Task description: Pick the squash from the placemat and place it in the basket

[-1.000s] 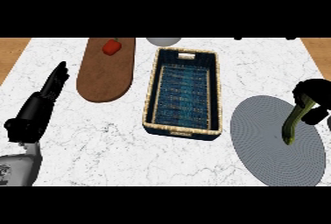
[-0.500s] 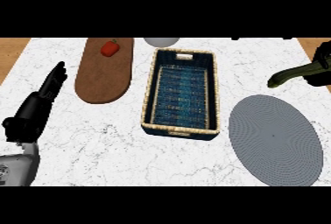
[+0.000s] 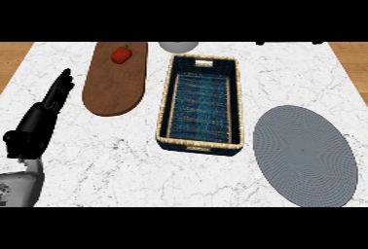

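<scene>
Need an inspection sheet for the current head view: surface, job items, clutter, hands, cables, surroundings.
Surface: white marbled counter.
Job's things: blue woven basket with nothing in it at centre; grey placemat to its right, bare; squash not seen.
Clutter: brown cutting board left of the basket, red pepper on its far end; grey round item at far edge, cut off.
Hands: left hand open, resting at left; right hand not in view.
Cables: nothing seen.
Surroundings: wooden floor at the sides.

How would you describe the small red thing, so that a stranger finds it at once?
Start at the basket in the counter's middle. Left of it lies a brown oval board. At the board's far end sits the red pepper, the only red thing there.
</scene>
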Robot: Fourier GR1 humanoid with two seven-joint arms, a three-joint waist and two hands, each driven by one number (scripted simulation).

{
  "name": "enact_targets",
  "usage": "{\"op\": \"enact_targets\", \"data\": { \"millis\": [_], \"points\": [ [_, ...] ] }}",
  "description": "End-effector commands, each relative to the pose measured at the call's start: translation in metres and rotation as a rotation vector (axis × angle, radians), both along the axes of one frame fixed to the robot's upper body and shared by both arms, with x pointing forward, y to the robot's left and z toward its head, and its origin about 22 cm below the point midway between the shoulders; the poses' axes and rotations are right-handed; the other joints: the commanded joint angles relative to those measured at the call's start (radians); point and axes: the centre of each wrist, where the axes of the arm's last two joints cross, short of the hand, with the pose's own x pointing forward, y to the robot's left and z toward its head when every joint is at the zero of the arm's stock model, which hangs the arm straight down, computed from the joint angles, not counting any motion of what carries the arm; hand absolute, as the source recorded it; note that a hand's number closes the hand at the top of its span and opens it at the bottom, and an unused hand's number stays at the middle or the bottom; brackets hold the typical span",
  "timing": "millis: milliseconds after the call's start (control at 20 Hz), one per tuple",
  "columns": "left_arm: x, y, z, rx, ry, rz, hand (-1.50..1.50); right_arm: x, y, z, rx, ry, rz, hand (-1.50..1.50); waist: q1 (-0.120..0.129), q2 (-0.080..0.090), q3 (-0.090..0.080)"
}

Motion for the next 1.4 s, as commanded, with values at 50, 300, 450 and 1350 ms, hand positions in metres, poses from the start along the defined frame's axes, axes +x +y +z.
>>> {"op": "enact_targets", "data": {
  "millis": [50,300,450,1350],
  "points": [
    [-0.003,0.005,0.012,-0.001,0.002,-0.025,0.0,-0.013,0.044,0.067,0.048,-0.024,0.119,1.5,0.016,0.002,0.0],
    [-0.007,-0.009,-0.007,-0.001,0.003,-0.023,0.0,-0.024,0.096,0.114,0.05,0.048,0.169,1.5,0.023,0.006,0.0],
    [0.007,0.008,-0.005,0.001,-0.012,-0.008,0.0,-0.031,0.137,0.136,0.025,0.094,0.21,1.5,0.02,0.009,0.0],
    [0.007,-0.007,0.012,-0.003,-0.006,-0.045,0.0,-0.009,0.249,0.107,-0.126,0.411,0.147,1.5,0.034,0.016,0.001]
  ]
}}
